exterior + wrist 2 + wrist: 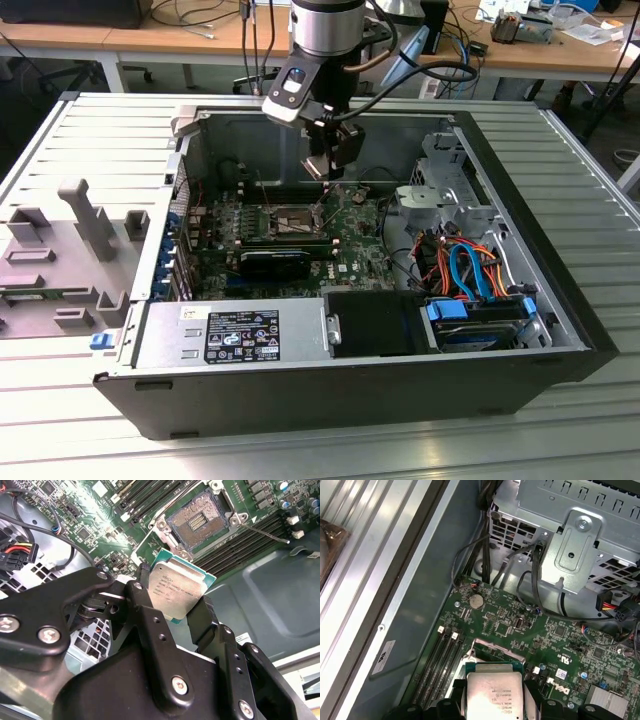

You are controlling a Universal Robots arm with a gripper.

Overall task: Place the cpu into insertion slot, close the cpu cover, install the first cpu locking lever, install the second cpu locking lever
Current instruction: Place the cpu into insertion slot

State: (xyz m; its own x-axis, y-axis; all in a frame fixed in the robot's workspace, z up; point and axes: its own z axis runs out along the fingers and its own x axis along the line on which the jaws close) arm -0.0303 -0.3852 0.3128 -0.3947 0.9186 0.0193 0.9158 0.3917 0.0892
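Note:
My gripper (323,168) hangs inside the open computer case, shut on the cpu (180,587), a flat silver-topped chip with a green edge. In both wrist views the black fingers (145,610) clamp two opposite sides of the cpu (492,692). The insertion slot (197,522) lies a short way below the chip, its dark contact field bare inside a silvery rim. In the exterior view the insertion slot (285,222) sits on the green board just to the left of the gripper. A silvery frame edge (496,650) beyond the chip may be the raised cpu cover. A thin locking lever (265,532) juts from the slot's corner.
Black memory slots (240,545) run beside the socket. A metal drive cage (440,190) and coloured cables (465,265) fill the case on the exterior view's right. The power supply (240,335) lies along the near wall. A grey fixture (80,240) rests outside.

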